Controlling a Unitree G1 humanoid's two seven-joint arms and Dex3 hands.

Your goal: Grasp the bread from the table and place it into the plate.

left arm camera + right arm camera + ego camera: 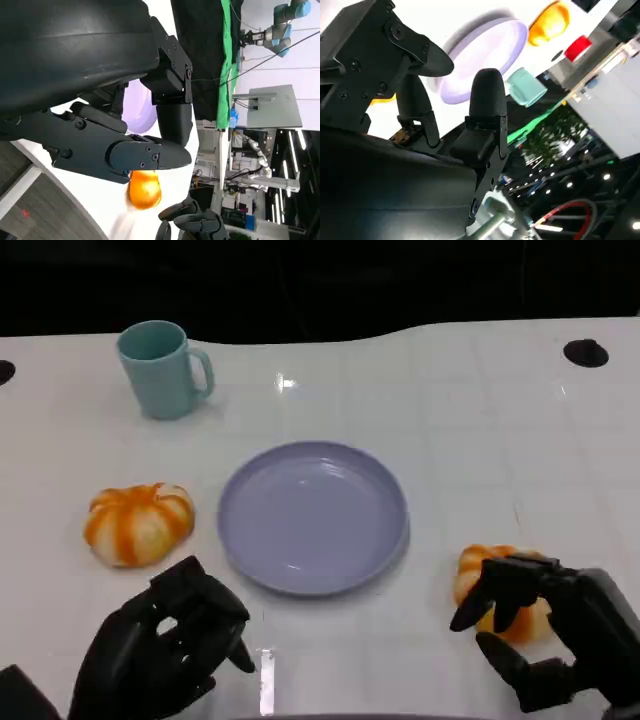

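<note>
Two orange-and-white round breads (139, 523) (500, 595) flank our empty lavender plate (313, 516). Our right hand (545, 630) reaches the right one, fingers apart; our left hand (165, 645) is curled, empty.

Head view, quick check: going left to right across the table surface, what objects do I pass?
Striped bread → teal mug → purple plate → second bread, under the right hand.

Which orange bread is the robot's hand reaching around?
The orange-and-white striped bread right of the lavender plate, at: the right hand curls over it. The other striped bread, left of the plate, lies untouched.
</note>
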